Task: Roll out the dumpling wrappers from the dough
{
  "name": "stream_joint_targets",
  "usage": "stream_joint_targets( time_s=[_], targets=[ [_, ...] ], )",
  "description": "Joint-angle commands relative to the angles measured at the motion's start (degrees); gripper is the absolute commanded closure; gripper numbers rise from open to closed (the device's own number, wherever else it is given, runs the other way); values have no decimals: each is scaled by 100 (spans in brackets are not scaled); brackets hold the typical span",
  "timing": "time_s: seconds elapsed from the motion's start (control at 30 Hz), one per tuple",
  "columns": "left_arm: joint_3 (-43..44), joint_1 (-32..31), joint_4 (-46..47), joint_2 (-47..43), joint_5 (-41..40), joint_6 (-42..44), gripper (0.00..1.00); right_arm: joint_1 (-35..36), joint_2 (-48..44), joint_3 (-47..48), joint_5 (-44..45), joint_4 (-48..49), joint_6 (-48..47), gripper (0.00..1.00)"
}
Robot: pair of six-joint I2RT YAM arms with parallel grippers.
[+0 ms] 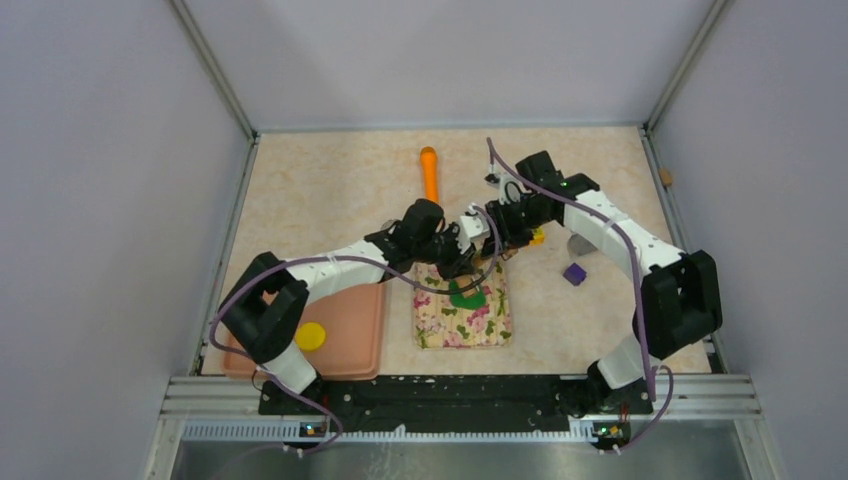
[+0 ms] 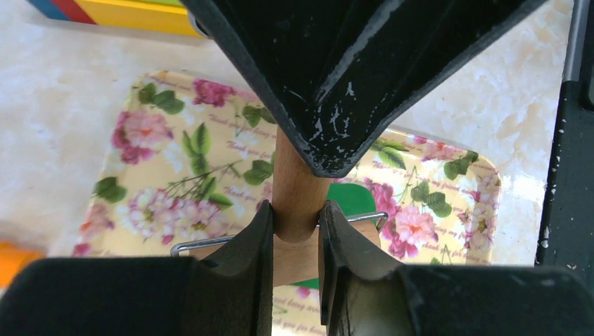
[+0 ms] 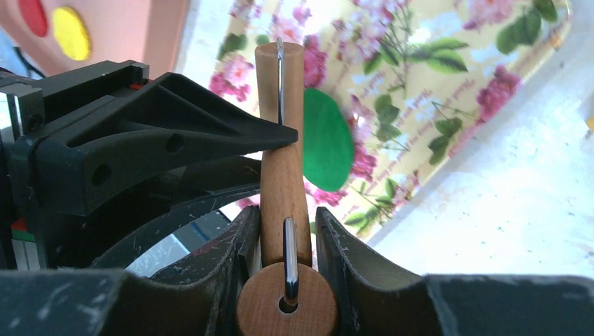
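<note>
The dark green dough (image 1: 468, 296) lies flat on the floral mat (image 1: 440, 325), near its middle. Both grippers hold one small wooden roller with a wire frame just above it. My left gripper (image 1: 457, 262) is shut on the roller's handle (image 2: 297, 187), with the dough (image 2: 352, 199) showing behind. My right gripper (image 1: 493, 231) is shut on the same roller (image 3: 283, 178) by its round drum end; the dough (image 3: 327, 137) lies beyond on the mat (image 3: 434, 77). A yellow wrapper (image 1: 310, 335) lies on the pink tray (image 1: 355, 345); yellow (image 3: 70, 32) and red (image 3: 32, 14) wrappers show in the right wrist view.
An orange rolling pin (image 1: 429, 172) lies at the back centre. A purple block (image 1: 574, 273) and a small yellow piece (image 1: 538, 237) sit right of the mat. A striped coloured object (image 2: 112, 10) lies beyond the mat. Walls enclose the table on three sides.
</note>
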Motion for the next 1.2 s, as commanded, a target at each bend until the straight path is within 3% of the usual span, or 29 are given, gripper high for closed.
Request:
stream_joint_targets(
  time_s=[0.0,0.43,0.6,0.97,1.17],
  targets=[
    [271,57,501,316,32,-567,100,-131,-147,-260,714,-54,-317,100],
    [164,40,957,1148,221,-795,100,-228,130,-835,1821,-51,-248,100],
    [231,-1,1200,1510,211,-994,100,-623,326,-1003,2191,-136,-310,100],
    [1138,-32,1139,2242,275,-965,100,-759,238,-896,2356,-134,-575,100],
    [1754,-25,669,1993,513,-955,100,-801,-323,-298,1770,-303,-885,100]
  ],
)
